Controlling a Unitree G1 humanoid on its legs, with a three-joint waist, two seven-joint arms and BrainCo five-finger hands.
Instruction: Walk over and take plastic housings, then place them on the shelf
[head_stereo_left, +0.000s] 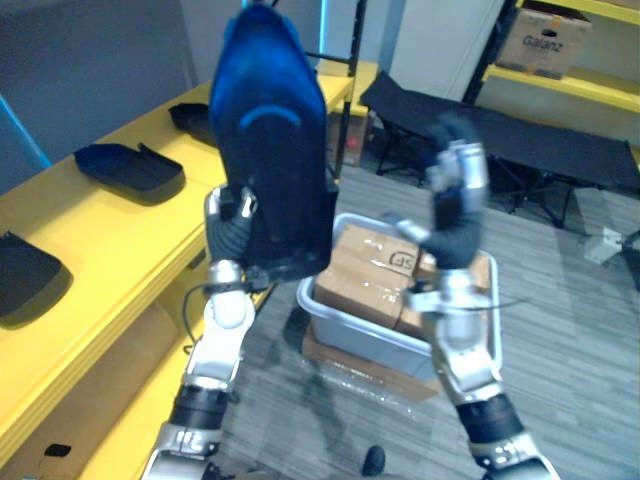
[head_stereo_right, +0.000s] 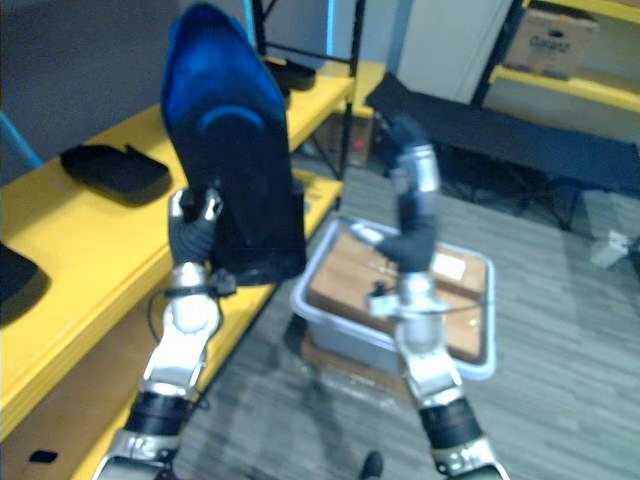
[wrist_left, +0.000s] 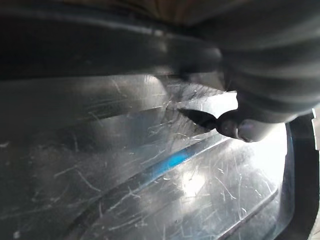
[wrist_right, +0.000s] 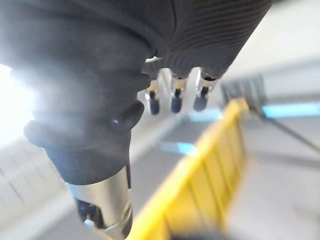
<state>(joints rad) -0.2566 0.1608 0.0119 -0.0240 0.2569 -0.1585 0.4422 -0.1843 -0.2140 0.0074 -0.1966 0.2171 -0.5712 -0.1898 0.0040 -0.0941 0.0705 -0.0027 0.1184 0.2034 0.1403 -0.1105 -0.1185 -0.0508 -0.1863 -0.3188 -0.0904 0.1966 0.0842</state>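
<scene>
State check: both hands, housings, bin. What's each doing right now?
held plastic housing: upright, off the shelf
left hand: shut on held plastic housing
right hand: raised, open, empty
shelf housings: lying on yellow shelf
grey bin: on floor, holding cardboard boxes

Left: shelf (head_stereo_left: 110, 235), housings (head_stereo_left: 130, 170) lying along its top. Right of shelf, on floor (head_stereo_left: 570, 300): bin (head_stereo_left: 350, 337) holding boxes (head_stereo_left: 370, 270). Before shelf, upright in left hand (head_stereo_left: 230, 215): held housing (head_stereo_left: 270, 150). Right hand (head_stereo_left: 455, 215) above bin.
</scene>
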